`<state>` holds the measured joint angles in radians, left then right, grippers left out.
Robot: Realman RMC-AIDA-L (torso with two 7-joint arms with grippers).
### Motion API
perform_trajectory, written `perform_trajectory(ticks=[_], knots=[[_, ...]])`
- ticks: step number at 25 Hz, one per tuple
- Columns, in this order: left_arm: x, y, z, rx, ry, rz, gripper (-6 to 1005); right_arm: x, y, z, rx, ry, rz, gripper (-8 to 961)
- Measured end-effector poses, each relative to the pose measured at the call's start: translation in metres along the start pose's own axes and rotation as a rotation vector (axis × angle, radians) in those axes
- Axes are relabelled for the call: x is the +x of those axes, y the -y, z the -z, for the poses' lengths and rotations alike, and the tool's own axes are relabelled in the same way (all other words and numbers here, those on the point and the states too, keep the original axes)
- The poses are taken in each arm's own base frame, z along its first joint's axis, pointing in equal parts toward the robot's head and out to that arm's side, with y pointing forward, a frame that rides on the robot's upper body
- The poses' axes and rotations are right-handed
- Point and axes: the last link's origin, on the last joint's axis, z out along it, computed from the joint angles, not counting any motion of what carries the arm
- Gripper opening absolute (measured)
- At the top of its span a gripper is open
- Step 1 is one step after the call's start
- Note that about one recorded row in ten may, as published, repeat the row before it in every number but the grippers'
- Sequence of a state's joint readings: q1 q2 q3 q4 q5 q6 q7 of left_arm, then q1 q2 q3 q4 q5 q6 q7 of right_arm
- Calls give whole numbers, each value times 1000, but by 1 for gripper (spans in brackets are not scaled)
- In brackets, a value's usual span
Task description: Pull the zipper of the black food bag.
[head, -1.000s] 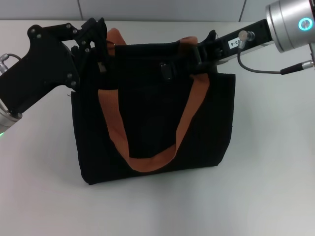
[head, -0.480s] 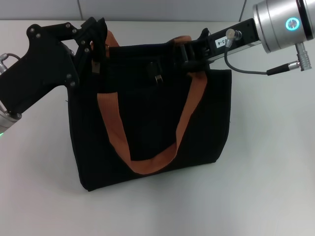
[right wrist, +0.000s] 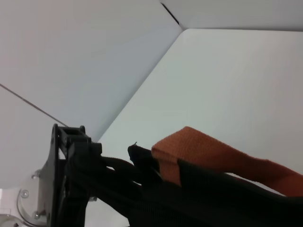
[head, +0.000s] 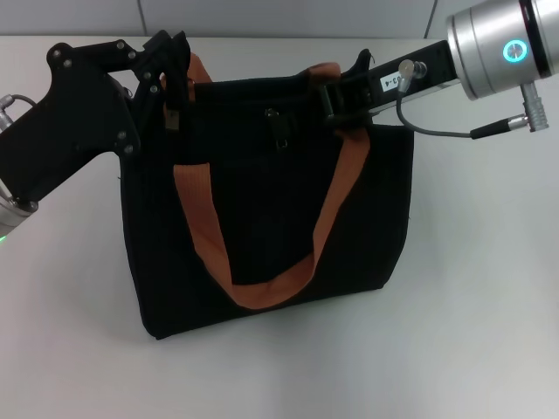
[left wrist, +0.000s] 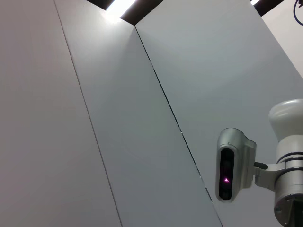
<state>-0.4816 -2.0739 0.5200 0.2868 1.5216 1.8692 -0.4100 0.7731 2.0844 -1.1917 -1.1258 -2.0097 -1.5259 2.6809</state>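
Note:
The black food bag (head: pixel 262 227) stands upright in the middle of the head view, one orange-brown handle (head: pixel 205 227) hanging down its front. My right gripper's fingertips are near the top middle of the front. My left gripper (head: pixel 170 74) is clamped on the bag's top left corner. My right gripper (head: pixel 336 94) reaches over the bag's top edge, past the other handle end. The right wrist view shows an orange handle (right wrist: pixel 203 151), the bag's rim (right wrist: pixel 213 198) and the left gripper (right wrist: pixel 71 161) beyond. The left wrist view shows wall panels and the right arm's wrist camera.
The bag rests on a white table (head: pixel 472 332) with bare surface in front and to both sides. A grey cable (head: pixel 437 131) loops under the right wrist. Wall panels rise behind the table's far edge.
My right gripper has slid left along the bag's top edge. Its fingertips have moved left too, and the bag's top right corner has shifted slightly left. The left arm has held still.

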Motion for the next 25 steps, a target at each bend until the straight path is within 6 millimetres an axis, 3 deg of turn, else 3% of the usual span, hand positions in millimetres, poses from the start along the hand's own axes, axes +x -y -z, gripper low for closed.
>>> perform_trajectory(ticks=[2, 13, 25], knots=[[0, 0, 0, 0, -1, 0, 26, -1, -2, -1, 8, -3, 22, 5], [1, -1, 1, -1, -7, -1, 26, -12, -9, 8, 131, -2, 59, -2], [1, 0, 3, 9, -3, -2, 26, -10, -8, 24, 214, 36, 56, -1]])
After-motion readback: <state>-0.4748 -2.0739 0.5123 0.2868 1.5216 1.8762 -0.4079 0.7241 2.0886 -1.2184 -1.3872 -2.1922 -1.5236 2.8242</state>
